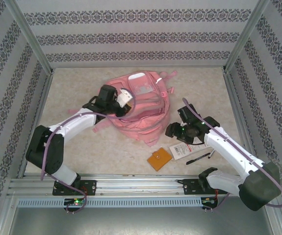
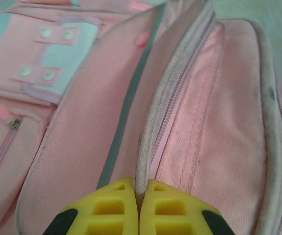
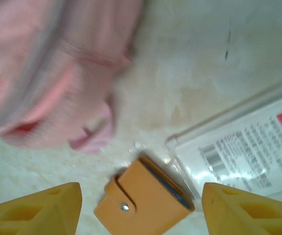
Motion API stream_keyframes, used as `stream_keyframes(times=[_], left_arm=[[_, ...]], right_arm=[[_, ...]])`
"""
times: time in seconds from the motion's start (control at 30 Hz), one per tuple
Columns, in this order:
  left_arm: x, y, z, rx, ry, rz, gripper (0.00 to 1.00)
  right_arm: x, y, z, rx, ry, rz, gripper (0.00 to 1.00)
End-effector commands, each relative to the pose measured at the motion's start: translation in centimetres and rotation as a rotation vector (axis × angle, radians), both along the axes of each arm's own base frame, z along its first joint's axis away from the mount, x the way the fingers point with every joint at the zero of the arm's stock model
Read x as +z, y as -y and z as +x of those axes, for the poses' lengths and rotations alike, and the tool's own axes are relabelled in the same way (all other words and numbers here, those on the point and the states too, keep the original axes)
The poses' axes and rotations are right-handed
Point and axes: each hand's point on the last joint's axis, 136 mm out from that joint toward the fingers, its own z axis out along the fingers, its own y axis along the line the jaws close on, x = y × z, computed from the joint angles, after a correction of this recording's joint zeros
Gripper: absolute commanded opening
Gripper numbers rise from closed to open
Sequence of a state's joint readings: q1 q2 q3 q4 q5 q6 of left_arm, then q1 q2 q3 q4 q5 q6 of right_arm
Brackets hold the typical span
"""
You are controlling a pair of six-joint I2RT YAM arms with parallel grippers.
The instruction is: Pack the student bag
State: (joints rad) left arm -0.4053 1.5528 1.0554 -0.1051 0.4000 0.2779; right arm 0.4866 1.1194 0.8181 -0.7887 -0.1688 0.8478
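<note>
On the pale desk [image 1: 106, 152] the student bag [image 1: 141, 107] is lying centrally. My left gripper [image 2: 139, 188] is pinching its zip edge [image 2: 148, 147], opening it, I judge; my right gripper [image 3: 141, 191], spread, is hovering over the orange wallet [image 3: 148, 205], needing lowering next.

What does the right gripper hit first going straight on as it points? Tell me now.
Most likely the orange wallet, lying on the table centred ahead of the open right gripper; depth is unclear, so take that as a judgement.

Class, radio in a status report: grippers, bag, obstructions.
Left gripper shut on student bag zip edge. Right gripper open above orange wallet. Packet lies close beside wallet; pen further off.
</note>
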Motion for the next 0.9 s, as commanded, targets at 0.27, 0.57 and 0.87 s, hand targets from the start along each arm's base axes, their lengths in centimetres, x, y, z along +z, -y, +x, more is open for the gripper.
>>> stream_keyframes(times=[0.27, 0.57, 0.87], left_arm=[[6.9, -0.6, 0.1, 0.152, -0.09, -0.34, 0.0], [7.0, -1.4, 0.4, 0.176, -0.079, -0.334, 0.0], [5.4, -3.1, 0.0, 0.188, -0.097, -0.336, 0.0]], right_arm=[[-6.9, -4.4, -5.5, -0.397, -0.226, 0.232, 0.66], [-9.1, -6.2, -5.8, -0.369, -0.274, 0.226, 0.54], [-7.9, -6.9, -4.4, -0.335, -0.197, 0.244, 0.27]])
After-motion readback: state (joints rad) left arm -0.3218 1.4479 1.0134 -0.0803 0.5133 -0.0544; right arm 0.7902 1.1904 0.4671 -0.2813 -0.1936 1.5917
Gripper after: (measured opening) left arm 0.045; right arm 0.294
